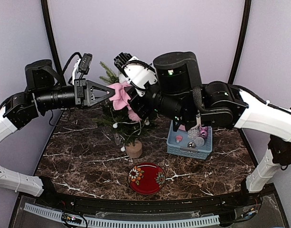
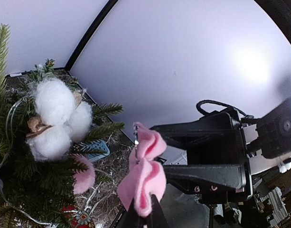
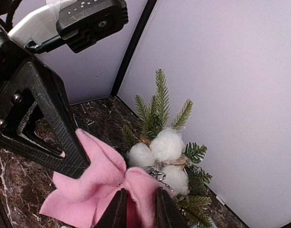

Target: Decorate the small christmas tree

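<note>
over the dark marble table (image 1: 79, 156), the small christmas tree (image 1: 108, 76) stands upright on its stump behind the red plate (image 1: 146, 178) and left of the blue basket (image 1: 189, 151), white cotton puffs (image 3: 166, 145) near its top. up by its top branches the left gripper (image 2: 146, 213) is pinched tight on a pink bow (image 1: 120, 92), while the right gripper (image 3: 139, 210) straddles the bow's middle, jaws a little apart, and i can't tell if they're pressing it.
</note>
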Controlling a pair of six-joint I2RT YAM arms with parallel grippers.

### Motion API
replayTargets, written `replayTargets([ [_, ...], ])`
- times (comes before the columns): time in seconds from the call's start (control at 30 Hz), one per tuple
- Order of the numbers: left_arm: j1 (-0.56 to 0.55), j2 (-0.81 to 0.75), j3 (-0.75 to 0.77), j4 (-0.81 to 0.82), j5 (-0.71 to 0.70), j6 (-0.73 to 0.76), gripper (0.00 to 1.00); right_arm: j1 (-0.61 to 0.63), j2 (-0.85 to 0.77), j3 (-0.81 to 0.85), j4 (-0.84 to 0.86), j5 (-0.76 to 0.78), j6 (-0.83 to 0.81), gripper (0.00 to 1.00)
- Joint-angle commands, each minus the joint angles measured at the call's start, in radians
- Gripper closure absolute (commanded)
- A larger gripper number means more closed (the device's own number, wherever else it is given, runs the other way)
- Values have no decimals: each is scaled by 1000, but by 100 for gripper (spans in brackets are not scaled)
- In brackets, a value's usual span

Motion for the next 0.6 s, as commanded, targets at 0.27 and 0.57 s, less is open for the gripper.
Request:
replayTargets([
  [0.27, 17, -144, -67, -192, -83, 145, 100, -25, -317, -200, 113, -140, 182, 31],
  [0.57, 162, -171, -43, -398, -45, 410, 100, -136, -412, -333, 162, -256, 278, 27],
])
